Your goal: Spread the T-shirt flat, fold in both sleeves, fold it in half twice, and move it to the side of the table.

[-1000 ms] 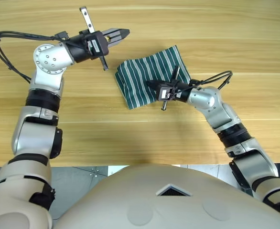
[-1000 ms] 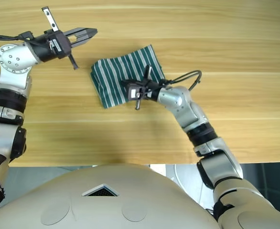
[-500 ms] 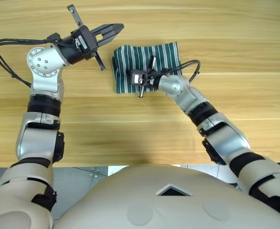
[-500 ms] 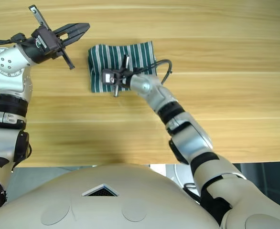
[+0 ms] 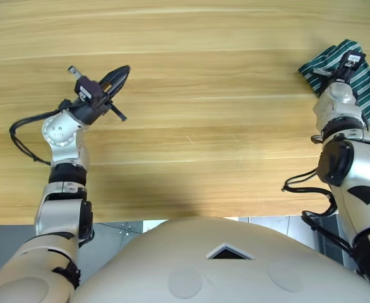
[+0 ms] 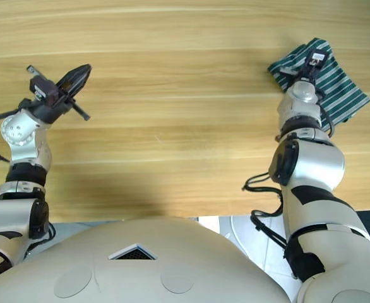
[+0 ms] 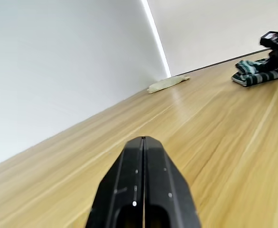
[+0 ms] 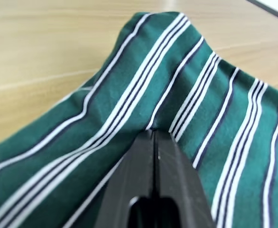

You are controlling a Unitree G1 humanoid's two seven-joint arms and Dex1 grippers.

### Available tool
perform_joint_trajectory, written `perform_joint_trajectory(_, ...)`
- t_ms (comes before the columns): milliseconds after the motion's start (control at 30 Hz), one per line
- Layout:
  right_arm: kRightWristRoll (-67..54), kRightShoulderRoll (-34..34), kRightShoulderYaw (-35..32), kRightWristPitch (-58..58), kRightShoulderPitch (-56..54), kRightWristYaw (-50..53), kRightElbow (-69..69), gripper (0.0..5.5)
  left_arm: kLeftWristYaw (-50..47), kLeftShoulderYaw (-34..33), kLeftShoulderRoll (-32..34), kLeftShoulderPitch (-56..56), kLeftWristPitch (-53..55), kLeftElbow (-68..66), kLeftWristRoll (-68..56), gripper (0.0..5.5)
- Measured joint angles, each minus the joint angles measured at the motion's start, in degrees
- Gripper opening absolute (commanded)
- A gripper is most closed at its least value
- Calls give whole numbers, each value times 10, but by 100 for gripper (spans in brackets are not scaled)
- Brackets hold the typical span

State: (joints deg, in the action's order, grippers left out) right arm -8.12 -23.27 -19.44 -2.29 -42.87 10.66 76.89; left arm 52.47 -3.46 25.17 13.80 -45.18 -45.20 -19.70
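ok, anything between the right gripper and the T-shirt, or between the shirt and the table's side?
Nothing visible in either gap. The right gripper is shut and on the T-shirt, its fingers pressing on top of the fabric, and the folded shirt already lies at the right side of the table.

Both arms are built from smooth silver-grey shells, joined by black rings. The left arm point(image 5: 62, 189) has a round silver joint point(image 5: 57, 131) with a few small dark screw holes, and a thin black cable point(image 5: 21, 136) makes a loop beside it. The right arm point(image 5: 346, 164) has a big black disc point(image 5: 331, 163) on one joint, and black cables point(image 5: 305, 189) hang next to it. The left gripper point(image 5: 119, 74) and the right gripper point(image 8: 153, 135) are matte black and taper to a narrow tip. The left fingers point(image 7: 160, 190) have tiny pale dots. Each wrist has a small black camera box point(image 5: 87, 88).
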Motion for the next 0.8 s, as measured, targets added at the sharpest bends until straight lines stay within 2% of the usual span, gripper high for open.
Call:
perform_joint_trajectory(167, -22, 22, -51, -27, -3, 18, -1, 1, -4, -42, -24, 13, 3, -64, -13, 0)
perform_joint_trajectory(300, 2, 29, -42, -59, -5, 58, -1, 1, -15, -102, -38, 57, 30, -121, -56, 0)
perform_joint_trajectory(467, 166, 27, 96, -190, -33, 194, -39, 1, -43, -177, -48, 110, 82, -199, -99, 0)
perform_joint_trajectory(533, 279, 47, 197, -227, -34, 287, -69, 1, -61, -205, -52, 133, 119, -235, -113, 0)
perform_joint_trajectory(633, 439, 105, 348, -189, -32, 407, -71, 1, -132, -223, -53, 157, 155, -272, -109, 0)
perform_joint_trajectory(667, 476, 148, 393, -170, -27, 407, -50, 1, -171, -230, -54, 166, 178, -288, -107, 0)
perform_joint_trajectory(700, 466, 174, 394, -172, -23, 361, -33, 1, -189, -236, -55, 169, 192, -295, -104, 0)
perform_joint_trajectory(800, 347, 205, 305, -194, -19, 182, -19, 1, -210, -239, -55, 171, 190, -298, -92, 0)
